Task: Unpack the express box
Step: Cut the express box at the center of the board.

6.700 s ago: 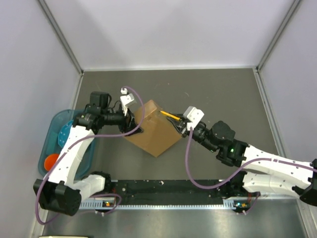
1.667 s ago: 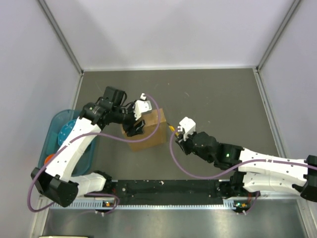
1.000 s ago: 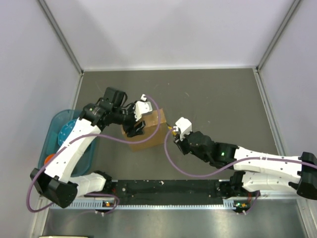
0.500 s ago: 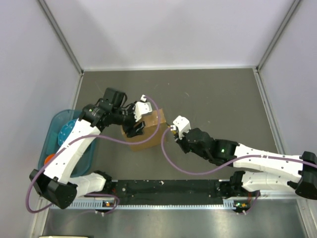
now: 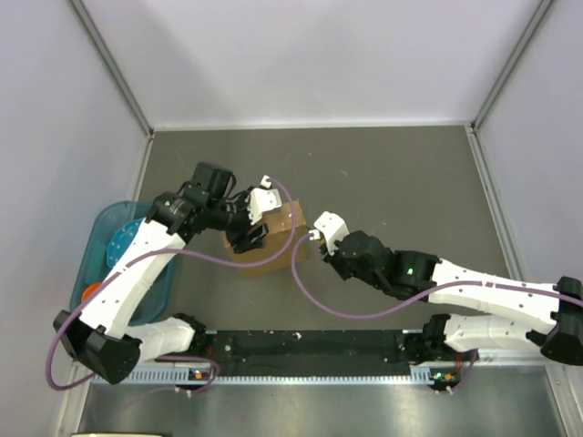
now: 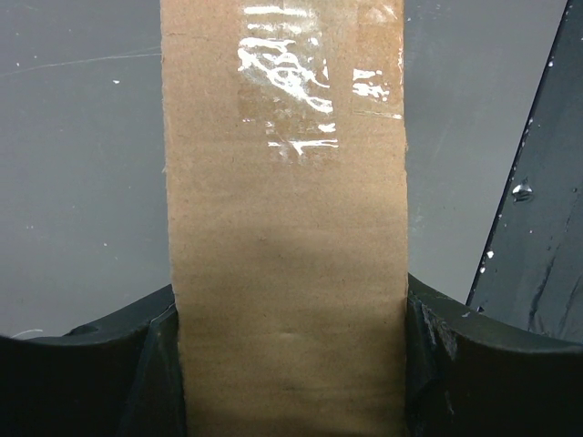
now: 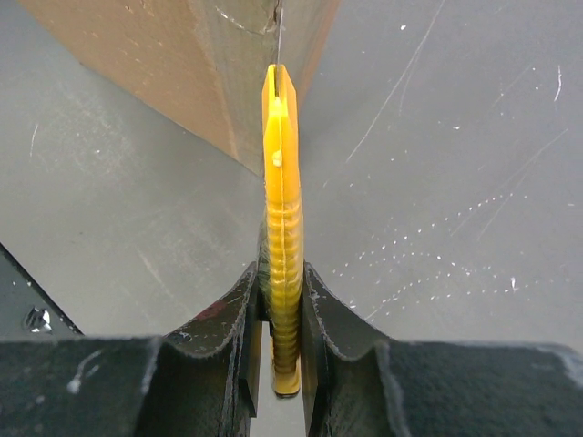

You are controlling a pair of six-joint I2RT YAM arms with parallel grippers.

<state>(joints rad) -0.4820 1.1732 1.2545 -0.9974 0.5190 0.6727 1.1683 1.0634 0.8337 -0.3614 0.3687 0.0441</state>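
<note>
Express box (image 5: 276, 244) clamped for cutting.
It sits left of table (image 5: 410, 173) centre, left gripper (image 6: 290, 319) closed across its narrow face; right gripper (image 7: 281, 300) pinches a yellow utility knife (image 7: 281, 182), blade at the box's corner. Judged light, stiff; hold bare cardboard, not slick tape (image 6: 301, 73).

Soft even light, sharp focus; glare whitens tape (image 6: 293, 77) on the express box (image 6: 287, 273)

White-shelled left arm (image 5: 137, 273) and right arm (image 5: 492, 296), black joints (image 5: 401, 271), black left hand (image 6: 290, 364) and right hand (image 7: 281, 319), looping purple cables (image 5: 364, 316).
</note>
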